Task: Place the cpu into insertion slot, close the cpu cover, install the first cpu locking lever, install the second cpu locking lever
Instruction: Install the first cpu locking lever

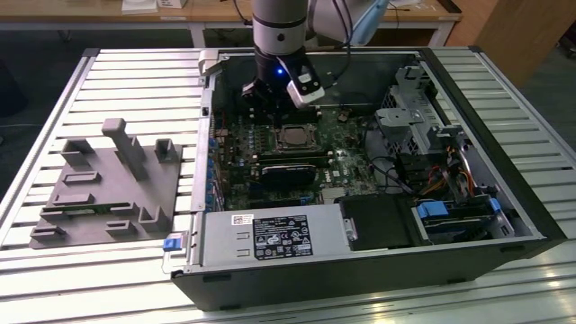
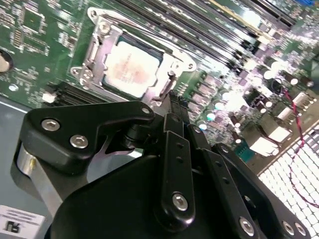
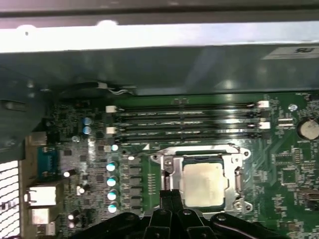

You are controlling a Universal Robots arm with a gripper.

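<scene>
The cpu (image 2: pixel 130 67) shows its pale silvery-tan face inside the insertion slot (image 1: pixel 293 138) on the green motherboard. The silvery cpu cover (image 2: pixel 97 44) lies flat as a frame around the chip; the cpu (image 3: pixel 203 183) and the cpu cover (image 3: pixel 170 168) show the same in the first wrist view. A thin metal locking lever (image 2: pixel 149 39) runs along one side of the cover. My gripper (image 2: pixel 175 105) hangs just beside the socket's edge, its two black fingers (image 3: pixel 166 198) pressed together with nothing visible between them. In the exterior view the gripper (image 1: pixel 272 111) sits at the far end of the board.
Long black memory slots (image 3: pixel 184 122) lie just beyond the socket. A black heatsink block (image 1: pixel 288 173) sits nearer on the board. The power supply (image 1: pixel 270 236), drive cage (image 1: pixel 409 115) and cables (image 1: pixel 432 182) fill the case. A grey fixture (image 1: pixel 108 182) stands on the table at the exterior view's left.
</scene>
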